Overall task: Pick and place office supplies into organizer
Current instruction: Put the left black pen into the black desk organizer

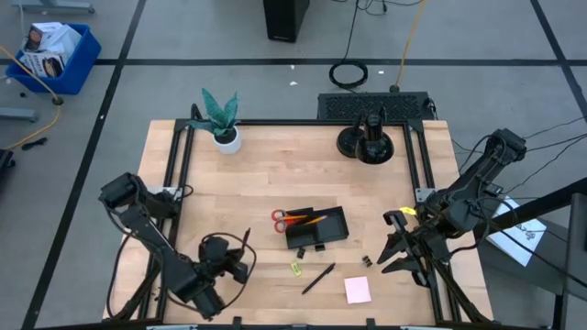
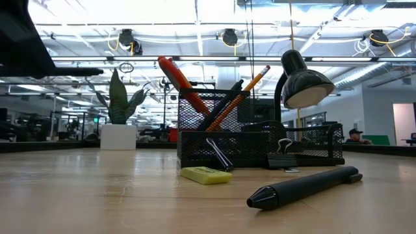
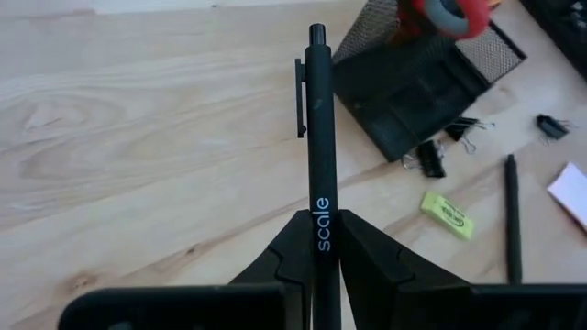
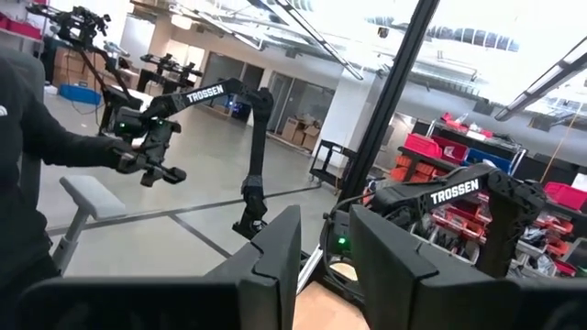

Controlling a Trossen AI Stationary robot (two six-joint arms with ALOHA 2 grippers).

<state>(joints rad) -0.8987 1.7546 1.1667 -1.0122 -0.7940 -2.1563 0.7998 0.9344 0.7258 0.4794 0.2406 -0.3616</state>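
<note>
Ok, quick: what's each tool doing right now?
Left tool: closed on a slim matte-black plastic pen.
Right tool: open, empty, off the table's right edge.

Black pen [image 3: 321,137] (marked "scale") in left end effector [image 3: 318,240]

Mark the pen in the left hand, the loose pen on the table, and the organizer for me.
held pen [image 3: 322,137], left wrist view, mid barrel.
loose pen [image 1: 318,278], high view, middle of barrel.
organizer [image 1: 323,236], high view, front wall.
left hand [image 3: 320,240], left wrist view, between fingertips.

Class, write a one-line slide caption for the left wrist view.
Left gripper clamps a black pen upright above the wooden table, organizer just beyond.
</note>
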